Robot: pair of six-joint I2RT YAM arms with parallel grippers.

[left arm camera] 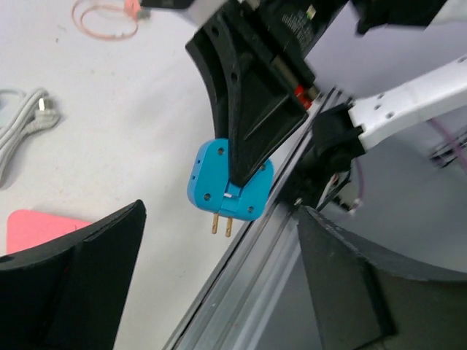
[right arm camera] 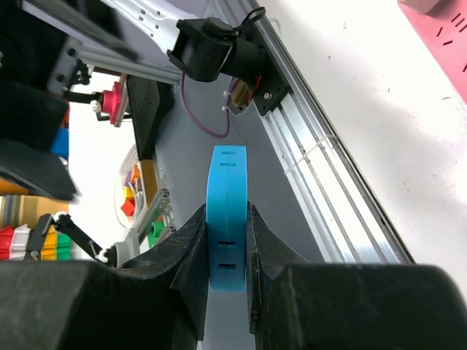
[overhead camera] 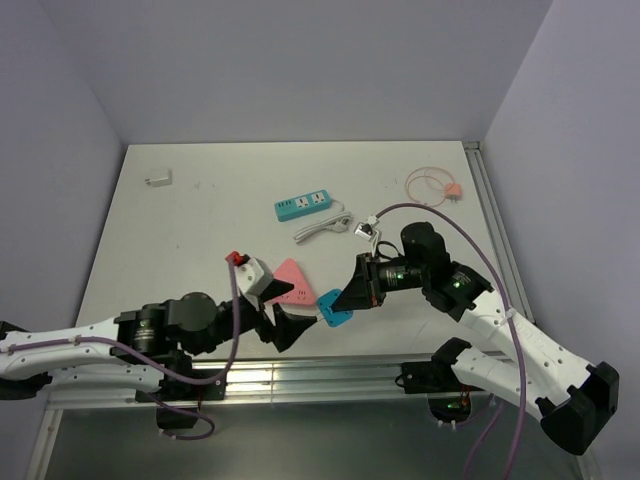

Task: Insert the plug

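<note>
The plug (overhead camera: 330, 310) is a flat blue adapter with two brass prongs (left arm camera: 221, 224). It hangs high above the table's near edge. My right gripper (overhead camera: 342, 300) is shut on its two flat faces, which the right wrist view shows as the plug (right arm camera: 226, 211) clamped edge-on between the jaws (right arm camera: 227, 251). My left gripper (overhead camera: 297, 312) stands wide open just left of the plug and holds nothing. In the left wrist view the plug (left arm camera: 230, 182) hangs ahead of the spread fingers (left arm camera: 80, 277), prongs pointing toward them. The teal power strip (overhead camera: 303, 206) lies farther back on the table.
A pink triangular adapter (overhead camera: 290, 282) lies beside the left wrist. A white cable with plug (overhead camera: 322, 227) lies in front of the power strip, an orange cable loop (overhead camera: 432, 184) at the back right, a small white block (overhead camera: 158, 179) at the back left. An aluminium rail (overhead camera: 300, 375) runs along the near edge.
</note>
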